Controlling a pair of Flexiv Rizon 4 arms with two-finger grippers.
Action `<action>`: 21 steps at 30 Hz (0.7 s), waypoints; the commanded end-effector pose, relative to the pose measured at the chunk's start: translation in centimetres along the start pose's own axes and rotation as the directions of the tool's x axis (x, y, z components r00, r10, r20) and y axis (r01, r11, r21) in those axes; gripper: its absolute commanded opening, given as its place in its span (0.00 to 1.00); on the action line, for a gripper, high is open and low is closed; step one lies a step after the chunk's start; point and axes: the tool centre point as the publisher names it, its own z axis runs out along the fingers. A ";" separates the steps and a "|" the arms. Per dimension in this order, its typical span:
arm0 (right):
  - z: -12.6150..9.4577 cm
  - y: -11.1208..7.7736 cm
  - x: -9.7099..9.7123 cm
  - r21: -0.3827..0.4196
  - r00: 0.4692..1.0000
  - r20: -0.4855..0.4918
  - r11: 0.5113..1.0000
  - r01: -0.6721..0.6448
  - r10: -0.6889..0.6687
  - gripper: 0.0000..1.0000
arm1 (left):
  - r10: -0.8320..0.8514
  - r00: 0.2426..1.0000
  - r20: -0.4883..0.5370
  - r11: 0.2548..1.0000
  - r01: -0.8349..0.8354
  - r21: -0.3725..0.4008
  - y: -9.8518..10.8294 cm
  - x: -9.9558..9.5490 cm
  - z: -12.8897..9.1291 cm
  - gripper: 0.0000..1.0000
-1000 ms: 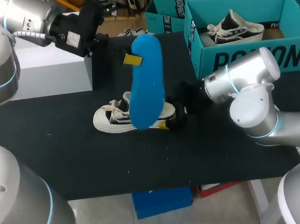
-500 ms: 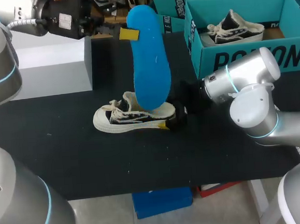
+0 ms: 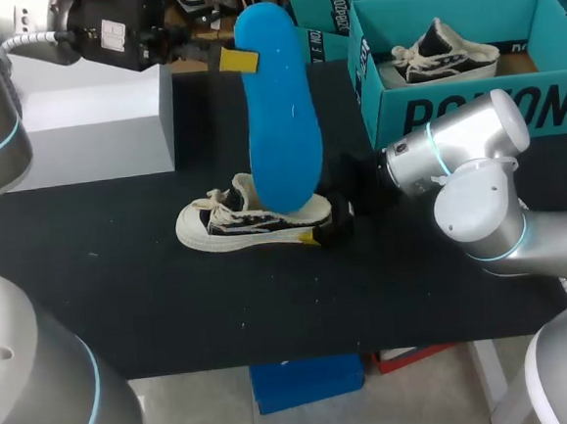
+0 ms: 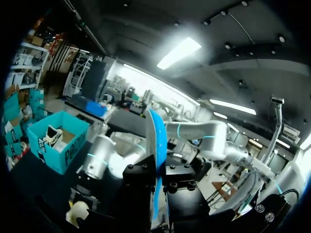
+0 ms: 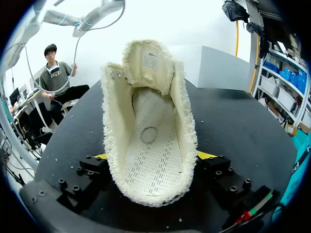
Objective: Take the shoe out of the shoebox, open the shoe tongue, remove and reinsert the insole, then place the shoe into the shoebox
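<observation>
Insole removal looks done (reinsertion comes next): the left pincer (image 3: 240,60) clamps the blue insole (image 3: 281,124) upright above the shoe (image 3: 235,224) on the worktop (image 3: 123,293). The right pincer (image 5: 153,156) grips the shoe's heel from both sides. Next, steer the insole's tip into the opening.

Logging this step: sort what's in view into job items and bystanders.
Job: blue insole, in left gripper; shoe on the table, heel in right gripper; teal shoebox.
Bystanders: other shoe inside the shoebox; white block; second teal box behind.
</observation>
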 end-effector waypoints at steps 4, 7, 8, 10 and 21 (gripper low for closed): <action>0.1 0.0 0.0 0.003 1.000 0.001 1.000 -0.001 0.001 0.00 | -0.014 1.000 -0.002 1.000 0.014 0.000 0.5 -0.3 0.1 0.00; 0.1 0.0 0.0 0.003 1.000 0.001 1.000 -0.001 0.001 0.00 | -0.014 1.000 -0.002 1.000 0.014 0.000 0.5 -0.3 0.1 0.00; 0.1 0.0 0.0 0.003 1.000 0.001 1.000 -0.001 0.001 0.00 | -0.014 1.000 -0.002 1.000 0.014 0.000 0.5 -0.3 0.1 0.00; 0.1 0.0 0.0 0.003 1.000 0.001 1.000 -0.001 0.001 0.00 | -0.014 1.000 -0.002 1.000 0.014 0.000 0.5 -0.3 0.1 0.00; -3.6 -0.8 -0.8 0.144 1.000 -0.005 0.990 -0.013 0.014 1.00 | -0.014 1.000 -0.002 1.000 0.014 0.000 0.5 -0.3 0.1 0.00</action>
